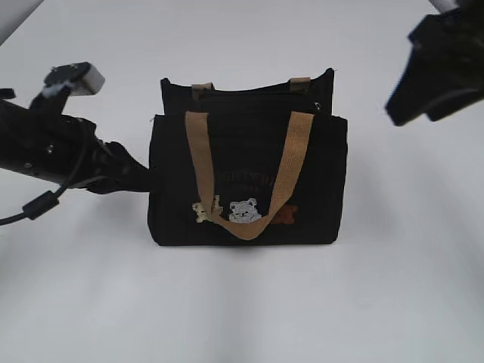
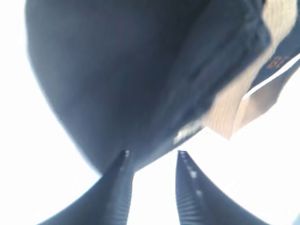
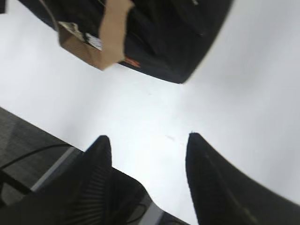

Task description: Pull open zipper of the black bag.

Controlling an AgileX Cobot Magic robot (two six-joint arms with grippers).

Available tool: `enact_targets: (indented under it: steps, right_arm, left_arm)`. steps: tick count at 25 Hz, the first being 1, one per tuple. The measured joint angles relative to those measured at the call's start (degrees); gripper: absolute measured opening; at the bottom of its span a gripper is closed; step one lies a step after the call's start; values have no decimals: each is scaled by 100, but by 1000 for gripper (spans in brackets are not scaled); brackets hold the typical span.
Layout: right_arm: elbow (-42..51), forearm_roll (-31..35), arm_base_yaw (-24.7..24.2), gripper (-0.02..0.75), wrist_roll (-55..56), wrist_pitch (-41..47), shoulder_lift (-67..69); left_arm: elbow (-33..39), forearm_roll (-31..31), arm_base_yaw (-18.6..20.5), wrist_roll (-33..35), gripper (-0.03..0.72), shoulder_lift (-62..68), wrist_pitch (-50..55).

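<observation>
Both claws stand open and empty: left gripper (image 2: 152, 157) beside the upright black bag (image 1: 249, 181), right gripper (image 3: 147, 140) well clear; its zipper (image 1: 249, 92) seems parted.

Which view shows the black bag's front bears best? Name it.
Exterior view: the bears face the camera on the black bag. Left wrist view shows mostly blurred black fabric and tan webbing, with a bit of one bear; right wrist view catches a bag corner and parts of two bears.

Black arms; left arm (image 1: 53, 147) with black cable, grey camera block (image 1: 74, 78).
</observation>
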Motion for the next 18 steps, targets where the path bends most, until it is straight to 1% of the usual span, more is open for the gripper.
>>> enact_targets:
  steps: [1,3,4,7,8,10,14,16,18]
  right_arm:
    - [167,-288,0,401,139,23,-309]
    - [635,-719,0,398,354,42,-949]
    - [965,-902,0,397,401,42,-1326]
    - [2048,-1228,0,394,453,37,-2477]
    - [2418,-1270,0,393,459,37,-2897]
    - [2988,-1308,0,393,466,37,-3827]
    - [3730,-1437,0,393,466,-35,-5276]
    - [4004,-1437,0,393,466,-188,-5864]
    - [4284,-1448,0,393,466,-285,-6390]
  left_arm:
    - [0,542,0,-853,207,-237,15]
    - [31,1622,0,-2186,176,-804,113]
    - [87,2010,0,-2763,169,-1085,152]
    - [385,2746,0,-3991,160,-2316,402]
    - [504,2948,0,-4373,159,-2715,556]
    - [782,3549,0,-5100,158,-3732,871]
    - [1164,4867,0,-6481,158,-5812,1763]
    - [1231,5302,0,-6840,157,-6600,2287]
    - [1253,5598,0,-7009,157,-7342,2779]
